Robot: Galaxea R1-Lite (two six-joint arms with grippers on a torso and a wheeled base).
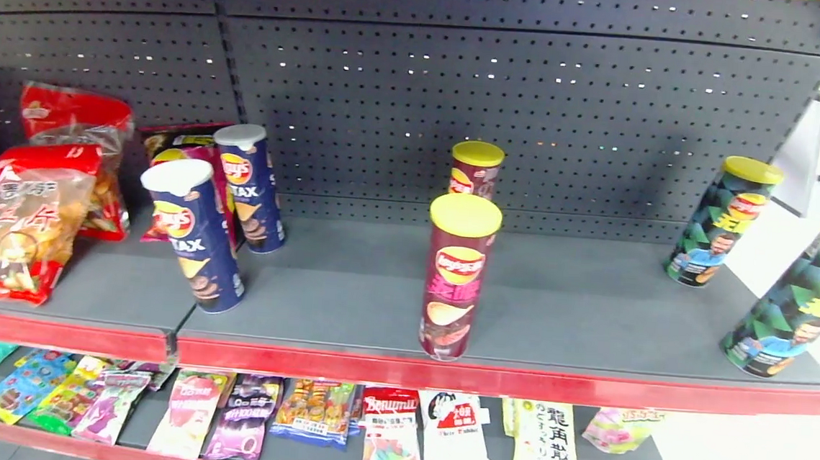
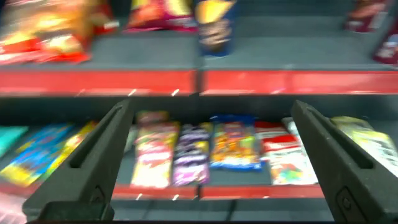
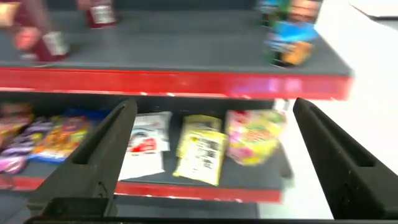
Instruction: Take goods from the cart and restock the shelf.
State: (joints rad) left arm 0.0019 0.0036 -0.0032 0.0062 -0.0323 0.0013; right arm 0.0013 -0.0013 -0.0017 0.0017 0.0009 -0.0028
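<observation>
The left hand has two long, flat fingers in matte dark grey, almost black. Each finger is angular, broad at its base and narrowing to a blunt tip. A shallow recessed slot runs along it, and a small round screw head sits near the base. The right hand has matching dark fingers, joined below by a dark crossbar.
</observation>
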